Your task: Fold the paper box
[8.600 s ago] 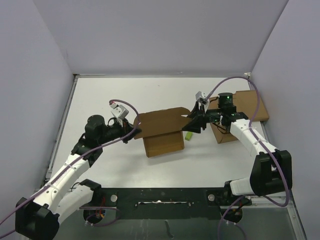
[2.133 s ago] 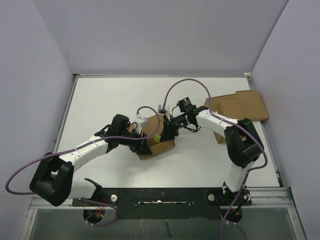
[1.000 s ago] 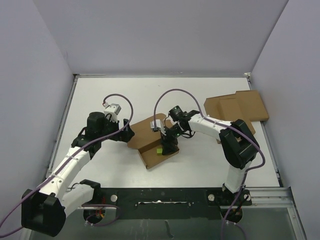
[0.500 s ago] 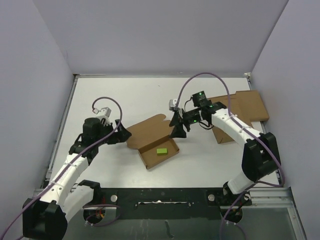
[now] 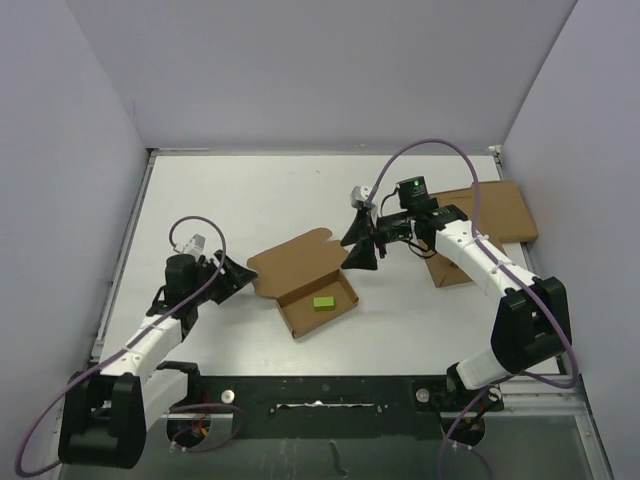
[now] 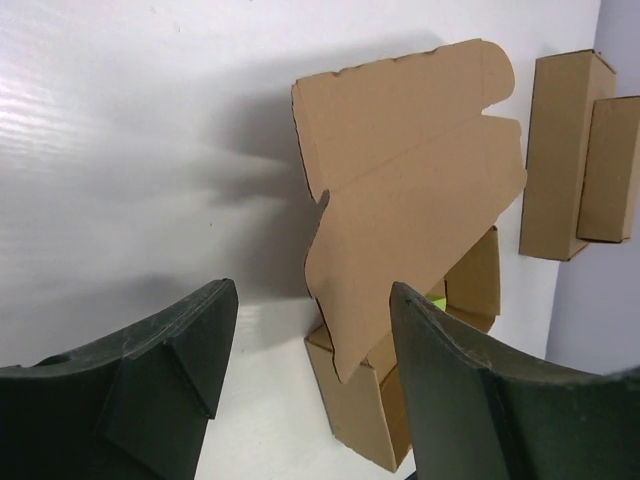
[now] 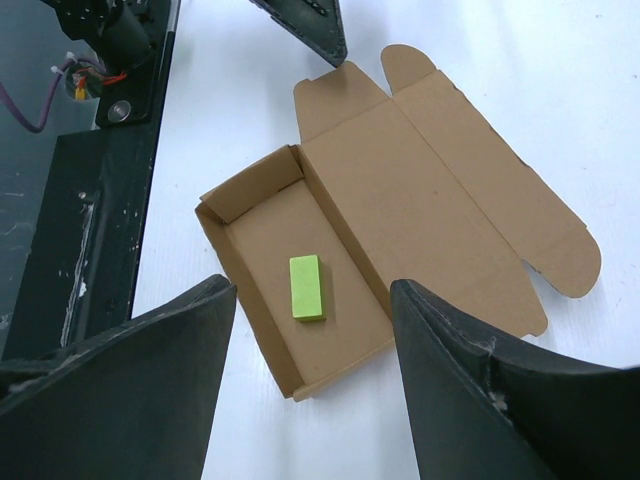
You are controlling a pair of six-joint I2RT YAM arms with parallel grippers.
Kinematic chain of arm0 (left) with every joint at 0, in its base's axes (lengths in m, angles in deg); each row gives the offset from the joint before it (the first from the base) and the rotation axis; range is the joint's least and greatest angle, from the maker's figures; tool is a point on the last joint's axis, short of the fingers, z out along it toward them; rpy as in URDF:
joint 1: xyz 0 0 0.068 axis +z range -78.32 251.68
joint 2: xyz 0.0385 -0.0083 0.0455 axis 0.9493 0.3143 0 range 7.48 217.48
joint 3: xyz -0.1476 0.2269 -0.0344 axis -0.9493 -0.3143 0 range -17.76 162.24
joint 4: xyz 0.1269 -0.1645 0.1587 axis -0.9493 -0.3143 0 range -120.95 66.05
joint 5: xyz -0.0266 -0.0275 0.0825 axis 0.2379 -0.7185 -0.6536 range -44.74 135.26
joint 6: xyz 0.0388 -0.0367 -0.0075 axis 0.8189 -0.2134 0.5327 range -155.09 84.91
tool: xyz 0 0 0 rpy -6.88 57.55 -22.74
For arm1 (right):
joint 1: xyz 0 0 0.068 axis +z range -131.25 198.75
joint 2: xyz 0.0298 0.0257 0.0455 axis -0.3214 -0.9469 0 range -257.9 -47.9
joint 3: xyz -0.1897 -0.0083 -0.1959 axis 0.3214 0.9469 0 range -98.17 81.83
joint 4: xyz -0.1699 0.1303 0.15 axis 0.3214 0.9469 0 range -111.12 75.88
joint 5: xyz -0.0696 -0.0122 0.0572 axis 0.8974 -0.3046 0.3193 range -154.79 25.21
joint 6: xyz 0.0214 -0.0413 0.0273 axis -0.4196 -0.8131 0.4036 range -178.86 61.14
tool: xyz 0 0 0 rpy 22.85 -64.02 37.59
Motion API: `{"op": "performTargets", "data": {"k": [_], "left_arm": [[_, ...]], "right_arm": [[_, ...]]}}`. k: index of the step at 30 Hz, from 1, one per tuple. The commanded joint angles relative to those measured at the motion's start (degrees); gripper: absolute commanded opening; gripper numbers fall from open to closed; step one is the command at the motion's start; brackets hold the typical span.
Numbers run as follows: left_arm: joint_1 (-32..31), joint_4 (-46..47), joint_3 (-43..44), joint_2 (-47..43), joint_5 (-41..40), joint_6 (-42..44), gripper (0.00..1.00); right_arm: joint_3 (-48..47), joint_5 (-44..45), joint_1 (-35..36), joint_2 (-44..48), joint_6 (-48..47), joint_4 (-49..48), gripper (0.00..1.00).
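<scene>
The paper box (image 5: 310, 285) lies mid-table with its lid (image 5: 295, 258) folded back flat toward the far left. Its shallow tray (image 5: 300, 315) holds a small green block (image 5: 323, 302). My left gripper (image 5: 240, 273) hovers just left of the lid, open and empty. In the left wrist view the lid (image 6: 410, 170) rises ahead of the left gripper (image 6: 312, 290), untouched. My right gripper (image 5: 358, 252) hangs open off the box's far right corner. The right wrist view looks down past the right gripper (image 7: 312, 285) onto the tray wall (image 7: 215, 250) and green block (image 7: 307, 288).
A larger flat cardboard slab (image 5: 495, 210) with a squat brown box on it lies at the right wall, also in the left wrist view (image 6: 560, 150). The black base frame (image 5: 320, 390) runs along the near edge. Purple walls enclose the table.
My right gripper has lifted out of the tray and drawn back to the right. My left arm has pulled away leftward from the lid, its jaws narrowing. The box has stayed open.
</scene>
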Motion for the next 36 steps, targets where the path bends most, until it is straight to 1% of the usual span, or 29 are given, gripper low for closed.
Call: {"op": "performTargets", "data": {"k": [1, 4, 6, 8, 10, 14, 18, 19, 21, 27, 32, 33, 36], "left_arm": [[2.6, 15.9, 0.0, 6.8, 8.8, -2.4, 0.58], [3.2, 16.2, 2.0, 11.0, 12.0, -1.2, 0.54], [3.3, 16.1, 2.8, 12.7, 12.5, -0.9, 0.52], [3.4, 16.2, 2.9, 13.6, 12.8, -0.7, 0.47], [3.4, 16.2, 2.9, 14.1, 13.4, -0.5, 0.44], [3.4, 16.9, 3.2, 15.0, 14.2, -0.2, 0.34], [3.4, 17.6, 5.1, 16.9, 16.0, 1.4, 0.11], [3.3, 17.9, 5.7, 17.3, 17.5, 1.9, 0.05], [3.2, 18.2, 6.9, 17.9, 19.0, 2.7, 0.00], [1.1, 18.2, 11.0, 16.5, 19.6, 8.4, 0.00], [-0.3, 17.4, 14.5, 14.8, 18.9, 18.5, 0.00], [-0.3, 18.4, 14.6, 14.7, 19.1, 20.0, 0.00], [-0.3, 21.8, 14.4, 15.6, 20.7, 24.3, 0.00]], "right_arm": [[0.1, -2.6, 0.2, 0.1, 1.1, -2.1, 0.64], [0.1, -2.5, 0.3, 0.0, 0.9, -2.0, 0.64], [0.1, -2.5, 0.3, 0.0, 0.8, -1.9, 0.64], [0.1, -2.3, 0.3, 0.0, 0.8, -1.7, 0.64], [0.1, -2.2, 0.2, -0.3, 0.7, -1.7, 0.64], [-0.4, -2.2, 0.3, -0.9, 0.7, -1.2, 0.64], [-1.1, -2.7, 0.0, -1.4, 1.2, -0.5, 0.64], [-1.2, -3.0, -0.3, -1.4, 1.6, -0.6, 0.64], [-1.0, -4.2, -1.3, -1.4, 2.8, -1.3, 0.64], [-0.5, -5.4, -4.7, -0.9, 7.1, -3.9, 0.64], [0.6, -3.7, -9.4, 0.3, 13.4, -8.1, 0.64], [0.8, -2.4, -10.6, 0.6, 14.7, -9.0, 0.64], [0.4, 7.5, -13.1, 1.7, 18.2, -11.0, 0.64]]}}
